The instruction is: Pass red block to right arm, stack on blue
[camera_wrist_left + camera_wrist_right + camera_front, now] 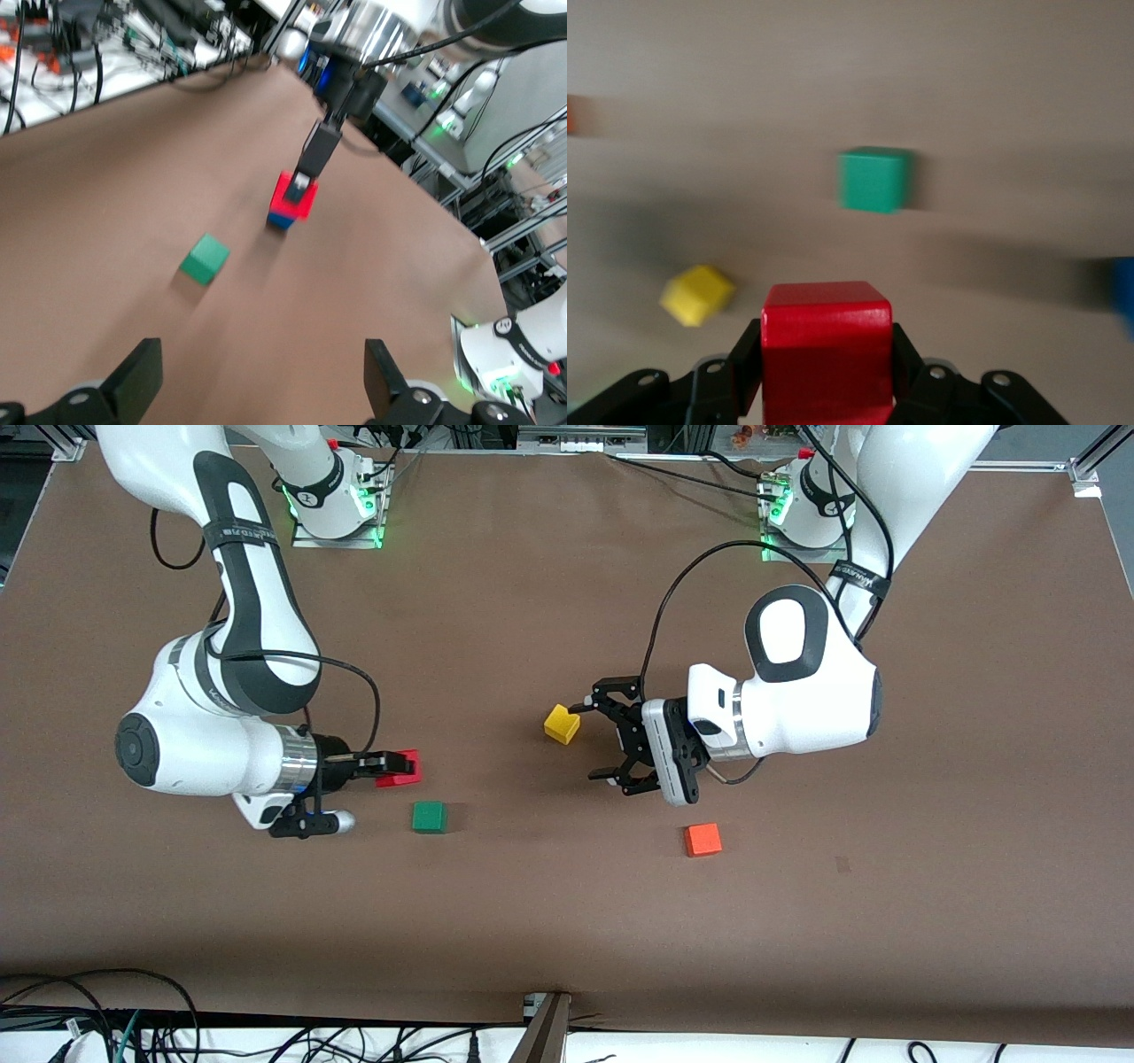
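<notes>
Orange cube [702,839] | red block [400,768]: glossy cube, in right hand [390,763]

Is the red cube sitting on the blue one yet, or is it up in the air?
Up in the air: the red block is not yet on the blue cube, with the right gripper shut on it.

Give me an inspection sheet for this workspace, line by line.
Surface: brown table, smooth covering.
Job's things: red block in the air, to one side of blue cube; no contact yet.
Clutter: green cube, yellow cube, orange cube, each apart on the table.
Grippers: right pincer shut on red block; left pincer open, beside yellow cube, waiting.
Cables: black cable looping off the left arm's wrist; more cables along the table edge nearest the front camera.
Surroundings: metal framing at the table's corners.
</notes>
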Robot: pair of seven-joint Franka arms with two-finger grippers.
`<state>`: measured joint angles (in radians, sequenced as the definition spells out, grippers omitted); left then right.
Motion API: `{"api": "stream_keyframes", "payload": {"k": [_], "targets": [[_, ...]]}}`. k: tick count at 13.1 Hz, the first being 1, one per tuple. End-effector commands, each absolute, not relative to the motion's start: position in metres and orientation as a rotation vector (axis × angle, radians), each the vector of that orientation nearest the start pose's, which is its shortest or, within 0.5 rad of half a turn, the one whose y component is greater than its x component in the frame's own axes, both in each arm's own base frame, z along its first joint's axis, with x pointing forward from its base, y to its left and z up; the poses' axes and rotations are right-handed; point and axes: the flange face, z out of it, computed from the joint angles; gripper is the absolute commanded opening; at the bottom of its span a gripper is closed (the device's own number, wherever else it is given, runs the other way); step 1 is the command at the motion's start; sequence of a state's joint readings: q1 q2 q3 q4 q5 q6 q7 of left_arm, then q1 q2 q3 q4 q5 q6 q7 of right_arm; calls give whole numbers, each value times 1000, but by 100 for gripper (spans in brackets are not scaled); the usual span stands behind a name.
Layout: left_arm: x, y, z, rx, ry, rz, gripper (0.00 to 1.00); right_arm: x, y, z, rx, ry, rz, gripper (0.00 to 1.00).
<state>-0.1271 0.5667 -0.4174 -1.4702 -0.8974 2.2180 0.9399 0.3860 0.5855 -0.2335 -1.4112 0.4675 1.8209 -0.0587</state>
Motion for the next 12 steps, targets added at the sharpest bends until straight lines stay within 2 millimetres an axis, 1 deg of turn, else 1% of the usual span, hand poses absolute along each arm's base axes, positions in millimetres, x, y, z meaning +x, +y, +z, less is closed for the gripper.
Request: {"api": "stream_keyframes", "payload": {"k": [1,2,3,4,5,7,9,10,11,12], "targets": [[635,-343,432,2051,-944,317,100,667,138,359,-2965,-227,276,4],[633,-342,435,2088,-972,249,100,664,131,358,-3020,-258,284,4],[631,-336,434,2153,-1012,185,100,662,123,356,-3078,-291,293,4],[635,-324,435,2214,-1019,141,100,658,116,353,-3120,-311,290,4],[632,-316,440,2257,-1014,56,100,652,109,349,-3144,-324,258,4],[626,-304,458,2397,-1041,-112,100,631,96,329,-3175,-347,142,4],[620,-287,475,2532,-995,-259,100,614,87,308,-3201,-379,49,4],[619,-270,485,2587,-929,-302,100,610,85,303,-3200,-380,10,5],[619,-257,497,2649,-854,-308,100,606,80,293,-3203,-372,-23,5],[620,-231,516,2813,-765,-286,100,601,78,284,-3202,-373,-74,5]]}}
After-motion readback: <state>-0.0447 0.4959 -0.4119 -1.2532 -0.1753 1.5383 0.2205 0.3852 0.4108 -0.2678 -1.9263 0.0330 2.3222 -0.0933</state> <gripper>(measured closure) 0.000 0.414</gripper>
